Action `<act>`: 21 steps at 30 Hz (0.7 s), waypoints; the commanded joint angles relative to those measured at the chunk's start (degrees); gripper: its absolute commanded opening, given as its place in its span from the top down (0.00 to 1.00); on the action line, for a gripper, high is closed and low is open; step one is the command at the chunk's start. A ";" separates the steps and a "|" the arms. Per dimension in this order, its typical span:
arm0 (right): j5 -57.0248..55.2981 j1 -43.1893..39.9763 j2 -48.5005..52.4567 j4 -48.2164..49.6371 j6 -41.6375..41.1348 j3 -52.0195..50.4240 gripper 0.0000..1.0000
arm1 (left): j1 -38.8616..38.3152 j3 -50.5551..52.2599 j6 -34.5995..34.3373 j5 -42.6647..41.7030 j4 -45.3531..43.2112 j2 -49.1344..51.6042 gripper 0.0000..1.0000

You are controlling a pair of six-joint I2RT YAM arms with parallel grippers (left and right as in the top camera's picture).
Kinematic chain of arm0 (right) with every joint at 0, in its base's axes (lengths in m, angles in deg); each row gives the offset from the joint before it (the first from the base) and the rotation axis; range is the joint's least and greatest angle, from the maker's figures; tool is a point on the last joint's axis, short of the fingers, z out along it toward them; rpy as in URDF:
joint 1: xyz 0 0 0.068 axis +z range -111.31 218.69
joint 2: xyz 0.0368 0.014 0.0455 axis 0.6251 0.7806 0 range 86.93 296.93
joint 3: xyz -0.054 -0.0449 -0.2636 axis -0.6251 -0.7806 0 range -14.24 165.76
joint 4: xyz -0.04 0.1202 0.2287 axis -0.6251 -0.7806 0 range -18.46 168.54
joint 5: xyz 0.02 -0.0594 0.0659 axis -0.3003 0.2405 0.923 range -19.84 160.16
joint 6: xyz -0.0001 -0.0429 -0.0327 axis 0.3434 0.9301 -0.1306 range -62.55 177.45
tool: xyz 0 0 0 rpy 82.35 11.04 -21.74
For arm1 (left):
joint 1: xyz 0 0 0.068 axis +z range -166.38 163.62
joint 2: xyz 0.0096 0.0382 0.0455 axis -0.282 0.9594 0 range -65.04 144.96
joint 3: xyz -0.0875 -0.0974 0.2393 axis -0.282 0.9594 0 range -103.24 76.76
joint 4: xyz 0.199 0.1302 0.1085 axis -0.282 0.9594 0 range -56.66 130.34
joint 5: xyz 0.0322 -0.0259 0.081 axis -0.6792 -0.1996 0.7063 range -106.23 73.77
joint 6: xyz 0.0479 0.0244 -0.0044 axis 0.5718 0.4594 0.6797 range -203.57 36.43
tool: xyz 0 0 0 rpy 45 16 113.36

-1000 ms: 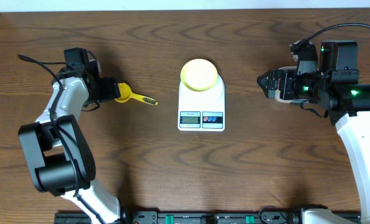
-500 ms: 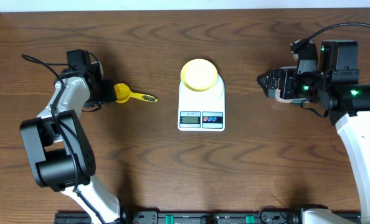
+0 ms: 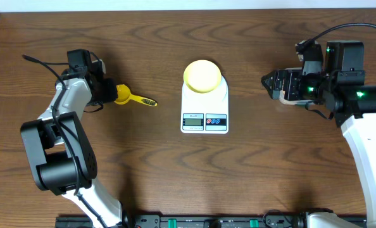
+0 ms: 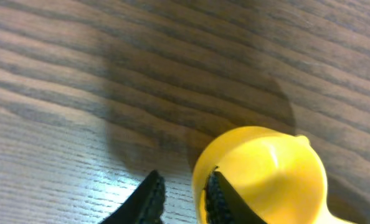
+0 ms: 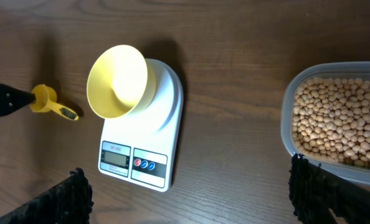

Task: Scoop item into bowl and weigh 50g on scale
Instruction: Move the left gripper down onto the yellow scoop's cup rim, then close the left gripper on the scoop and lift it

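Note:
The yellow scoop (image 3: pixel 125 95) lies left of the scale (image 3: pixel 204 104), handle pointing right. My left gripper (image 3: pixel 107 93) is at its cup. In the left wrist view the gripper (image 4: pixel 182 186) straddles the cup's (image 4: pixel 260 174) near wall. One finger (image 4: pixel 219 196) rests inside and the other (image 4: pixel 149 196) stays outside with a sliver of table showing, so it is open and narrow. The pale-yellow bowl (image 3: pixel 202 75) sits on the scale's far end (image 5: pixel 141 143). My right gripper (image 5: pixel 194 199) hangs wide open and empty. The beans (image 5: pixel 337 118) fill a clear tub.
The clear tub (image 5: pixel 289 106) stands right of the scale and shows clearly only in the right wrist view; in the overhead view my right arm (image 3: pixel 330 82) is above that spot. The scale's display and buttons (image 3: pixel 204 120) face the front edge.
My left jaws have narrowed from wide open to a slim gap around the scoop's cup wall. The scoop has shifted slightly left. The right arm has not moved.

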 commanded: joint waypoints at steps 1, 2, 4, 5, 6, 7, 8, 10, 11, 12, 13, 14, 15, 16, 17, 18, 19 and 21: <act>0.70 0.57 -0.79 0.09 -0.87 1.42 0.01 | 0.11 -1.11 0.13 -1.20 -0.07 0.76 0.81; 0.70 0.57 -0.79 0.11 -0.90 1.42 0.01 | 0.11 -1.11 0.15 -1.18 -0.07 0.76 0.81; 0.70 0.57 -0.79 0.20 -0.90 1.42 0.01 | 0.11 -1.11 0.15 -1.18 -0.04 0.76 0.85; 0.70 0.57 -0.79 0.22 -0.90 1.42 0.01 | 0.11 -1.11 0.15 -1.18 -0.02 0.76 0.85; 0.70 0.57 -0.79 0.24 -0.90 1.42 0.01 | 0.11 -1.11 0.15 -1.20 -0.02 0.76 0.86; 0.70 0.57 -0.79 0.24 -0.90 1.42 0.01 | 0.11 -1.11 0.15 -1.20 -0.02 0.76 0.89; 0.70 0.57 -0.79 0.24 -0.90 1.42 0.01 | 0.11 -1.11 0.13 -1.20 -0.02 0.76 0.91; 0.70 0.57 -0.79 0.24 -0.90 1.42 0.01 | 0.11 -1.11 0.13 -1.18 0.00 0.76 0.92; 0.70 0.57 -0.79 0.22 -0.90 1.42 0.01 | 0.11 -1.11 0.13 -1.20 0.02 0.76 0.92; 0.70 0.57 -0.79 0.22 -0.90 1.42 0.01 | 0.11 -1.11 0.13 -1.20 0.02 0.76 0.92; 0.70 0.57 -0.79 0.22 -0.90 1.42 0.01 | 0.11 -1.11 0.13 -1.20 0.04 0.76 0.92; 0.70 0.57 -0.79 0.22 -0.90 1.42 0.01 | 0.11 -1.11 0.13 -1.18 0.04 0.76 0.93; 0.70 0.57 -0.79 0.20 -0.90 1.42 0.01 | 0.11 -1.11 0.13 -1.20 0.04 0.76 0.93; 0.70 0.57 -0.79 0.20 -0.90 1.42 0.01 | 0.11 -1.11 0.13 -1.20 0.04 0.76 0.93; 0.70 0.57 -0.79 0.20 -0.87 1.42 0.01 | 0.11 -1.11 0.13 -1.20 0.04 0.76 0.93; 0.68 0.57 -0.79 0.20 -0.87 1.42 0.01 | 0.11 -1.11 0.13 -1.20 0.04 0.76 0.93; 0.68 0.57 -0.79 0.20 -0.87 1.42 0.01 | 0.11 -1.11 0.13 -1.20 0.04 0.76 0.93; 0.68 0.57 -0.79 0.20 -0.87 1.42 0.01 | 0.11 -1.11 0.11 -1.20 0.04 0.76 0.93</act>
